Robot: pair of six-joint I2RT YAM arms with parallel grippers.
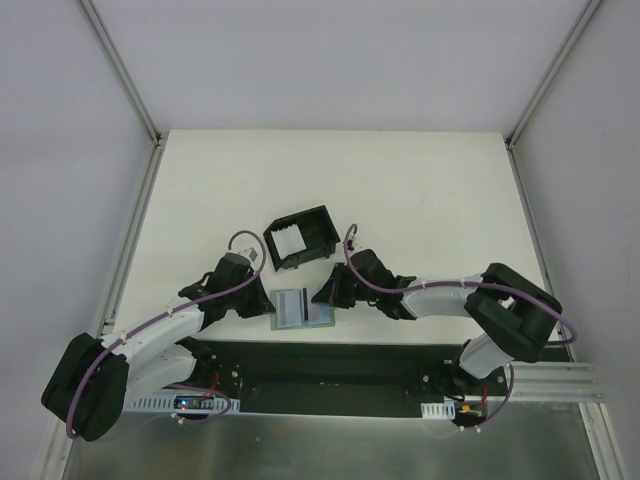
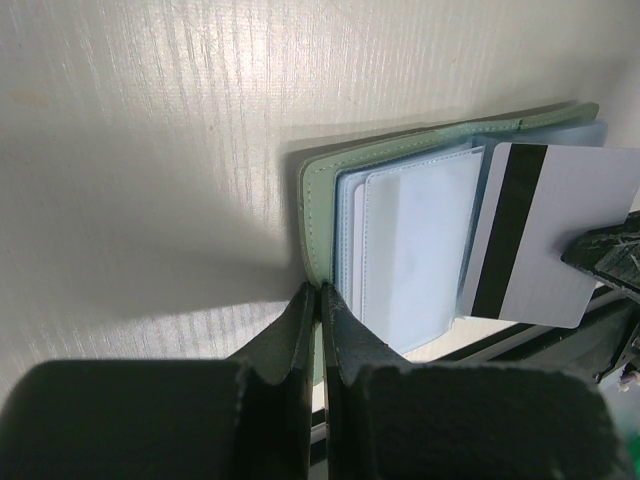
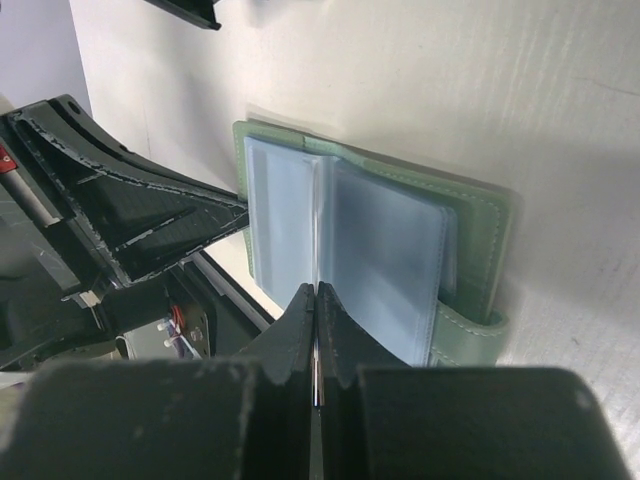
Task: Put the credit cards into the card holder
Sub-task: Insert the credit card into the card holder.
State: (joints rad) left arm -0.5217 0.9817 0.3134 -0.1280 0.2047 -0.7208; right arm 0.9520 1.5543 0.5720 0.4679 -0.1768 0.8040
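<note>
- Near the front edge of the white table (image 1: 400, 190), between the two arms, a grey-green flat case (image 2: 315, 200) lies open with its clear plastic sleeves (image 2: 420, 240) fanned upward.
- The left gripper (image 2: 318, 295) has its two dark fingers pressed together on the edge of the grey-green flat case's cover, at the case's left side.
- The right gripper (image 3: 316, 295) is likewise closed tight. From its own wrist camera a thin edge shows between its fingers.
- From the left wrist camera, that thin edge is a whitish-grey plastic card with a dark stripe (image 2: 560, 240), pinched at its far end by the right gripper.
- The striped card reaches over the right part of the case. Its near end overlaps the sleeves, and I cannot tell whether that end is tucked into a sleeve or only lies over it.
- It sits slightly tilted against the line of the case.
- A black plastic open-topped card holder (image 1: 322, 235) stands farther back on the table, beyond the case and apart from it, turned at an angle to the table edge. Neither gripper touches it.
- From overhead the two grippers face each other across the case, left one on its left edge, right one on its right.
</note>
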